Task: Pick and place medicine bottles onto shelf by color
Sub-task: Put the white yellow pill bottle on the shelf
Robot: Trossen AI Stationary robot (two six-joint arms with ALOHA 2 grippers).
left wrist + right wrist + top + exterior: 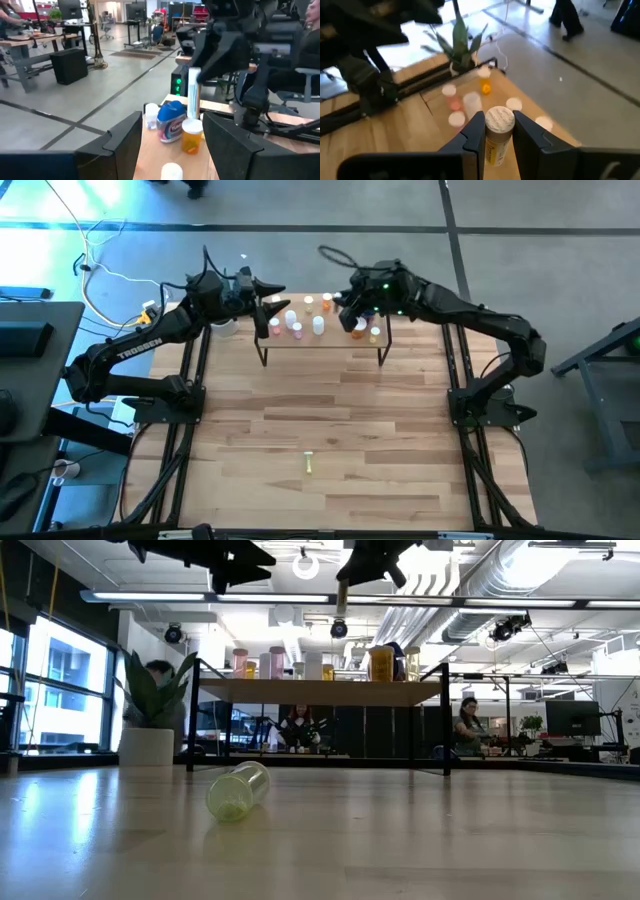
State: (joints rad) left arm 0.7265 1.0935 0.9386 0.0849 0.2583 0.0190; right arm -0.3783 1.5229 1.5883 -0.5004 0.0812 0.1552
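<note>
The pale plank counter point(330, 430) carries the small light-wood shelf point(322, 338) on thin black legs at its far edge. From above, both arms hide parts of the shelf's ends, so the bottles point(318, 326) cannot all be counted. The right hand point(498, 131) hovers over the shelf's right end, clamped on a yellow bottle point(496, 136) with a ribbed white cap. The left hand point(172, 137) hangs over the left end, fingers apart. One yellow-green bottle point(238, 790) lies toppled on the near counter
</note>
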